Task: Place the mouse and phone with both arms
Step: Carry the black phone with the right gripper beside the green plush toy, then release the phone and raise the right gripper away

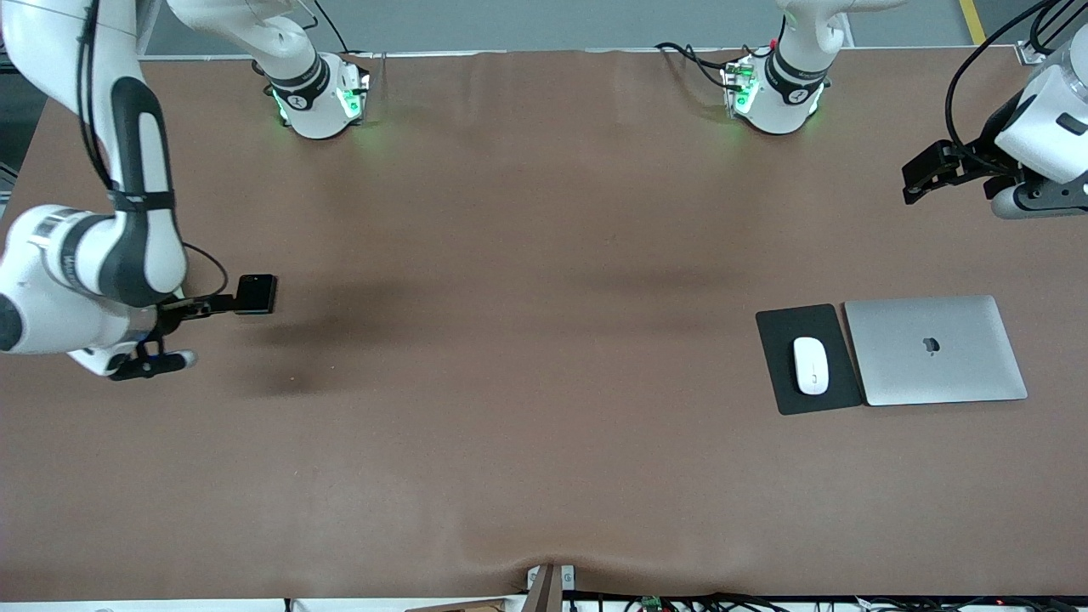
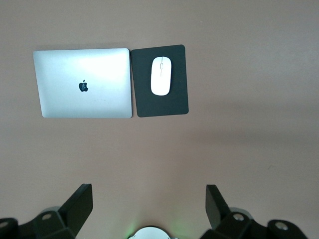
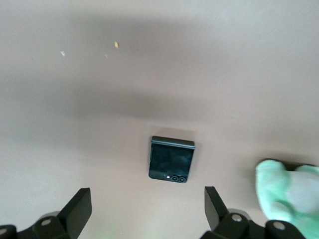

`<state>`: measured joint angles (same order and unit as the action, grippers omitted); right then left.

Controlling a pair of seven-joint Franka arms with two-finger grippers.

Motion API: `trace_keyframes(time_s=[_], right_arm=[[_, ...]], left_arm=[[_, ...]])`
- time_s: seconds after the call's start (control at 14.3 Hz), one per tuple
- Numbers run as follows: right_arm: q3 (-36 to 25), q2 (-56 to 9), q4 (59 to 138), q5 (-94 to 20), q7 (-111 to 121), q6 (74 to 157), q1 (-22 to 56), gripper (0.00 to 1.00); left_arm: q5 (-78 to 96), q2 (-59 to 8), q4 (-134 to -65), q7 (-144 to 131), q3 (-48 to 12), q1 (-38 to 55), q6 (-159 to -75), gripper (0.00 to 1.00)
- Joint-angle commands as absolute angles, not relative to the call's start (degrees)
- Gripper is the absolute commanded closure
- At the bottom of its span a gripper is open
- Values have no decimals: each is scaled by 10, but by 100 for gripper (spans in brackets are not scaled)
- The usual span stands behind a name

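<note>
The black folded phone [image 1: 256,294] lies flat on the brown table at the right arm's end, and in the right wrist view [image 3: 172,159] its two lenses show at one corner. My right gripper [image 1: 183,336] hangs open and empty over the table just beside the phone; the phone sits past its fingertips [image 3: 75,209]. The white mouse [image 1: 811,365] rests on a dark pad [image 1: 778,340] toward the left arm's end. My left gripper [image 1: 925,174] is open and empty, raised over the table's corner at the left arm's end. Its wrist view shows the mouse [image 2: 161,75] well past its fingertips [image 2: 215,204].
A closed silver laptop [image 1: 935,350] lies beside the pad, toward the left arm's end; it also shows in the left wrist view [image 2: 82,83] next to the pad [image 2: 174,102]. A blurred pale green shape [image 3: 289,196] sits at the edge of the right wrist view.
</note>
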<state>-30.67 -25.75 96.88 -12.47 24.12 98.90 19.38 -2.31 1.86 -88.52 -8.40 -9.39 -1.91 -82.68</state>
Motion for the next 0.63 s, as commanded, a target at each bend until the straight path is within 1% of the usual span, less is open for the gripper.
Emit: trace_keyframes(time_s=[0.0,0.07,0.35,0.49,0.56], right_arm=[[-300,-263,882,-118,250,921,175,0],[-300,-264,847,-118,249,892,171,0],[-302,-263,755,-111,246,809,163,0],[-302,-261,705,-72,245,770,160,0],[-303,-259,688,-56,245,764,161,0]], left_arm=[[-10,31,-890,-69,-92,-24,-821,0],[-10,31,-890,-69,-92,-24,-821,0],[-10,30,-890,-69,-92,-24,-822,0],[-10,31,-891,-69,-92,-24,-822,0],[-10,30,-891,-69,-92,-24,-822,0]])
